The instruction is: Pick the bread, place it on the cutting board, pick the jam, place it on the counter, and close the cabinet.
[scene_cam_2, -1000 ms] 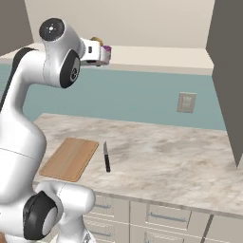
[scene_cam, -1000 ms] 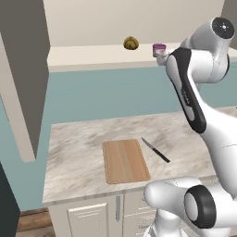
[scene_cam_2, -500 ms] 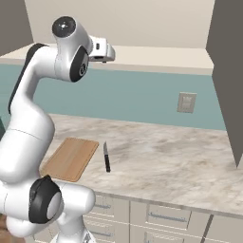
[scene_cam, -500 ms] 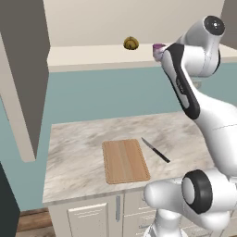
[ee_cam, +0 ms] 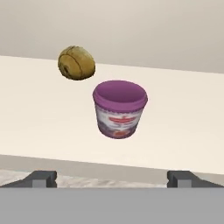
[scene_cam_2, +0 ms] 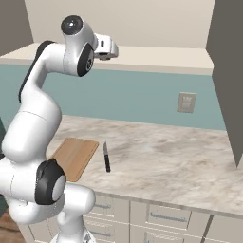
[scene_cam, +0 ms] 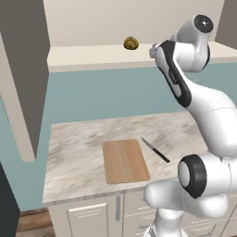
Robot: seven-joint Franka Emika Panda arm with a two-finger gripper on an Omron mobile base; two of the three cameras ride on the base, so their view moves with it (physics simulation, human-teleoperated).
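The bread [ee_cam: 76,62], a round golden-brown bun, lies on the cream shelf [scene_cam: 83,54] of the open cabinet, also seen as the bread [scene_cam: 131,44] from the left base. Just right of it and nearer to me stands the jam [ee_cam: 119,109], a purple jar with a lighter label. My gripper [ee_cam: 113,178] is open, its fingertips spread wide, level with the shelf's front edge and short of the jar, touching nothing. The hand [scene_cam: 153,50] hangs at the shelf front, as does the gripper [scene_cam_2: 113,49] in the right base view. The cutting board [scene_cam: 125,161] lies bare on the counter [scene_cam: 78,152] below.
A black-handled knife [scene_cam: 155,149] lies just right of the board, with the knife [scene_cam_2: 107,157] pointing away from the front edge. Cabinet doors stand open at the left [scene_cam: 23,69] and right [scene_cam_2: 228,71]. A wall socket [scene_cam_2: 186,102] sits on the teal backsplash.
The arm's upper joints have risen and swung while the hand stayed at the shelf front, now covering the jar in the base views. Bread, jam, board and knife have not moved.
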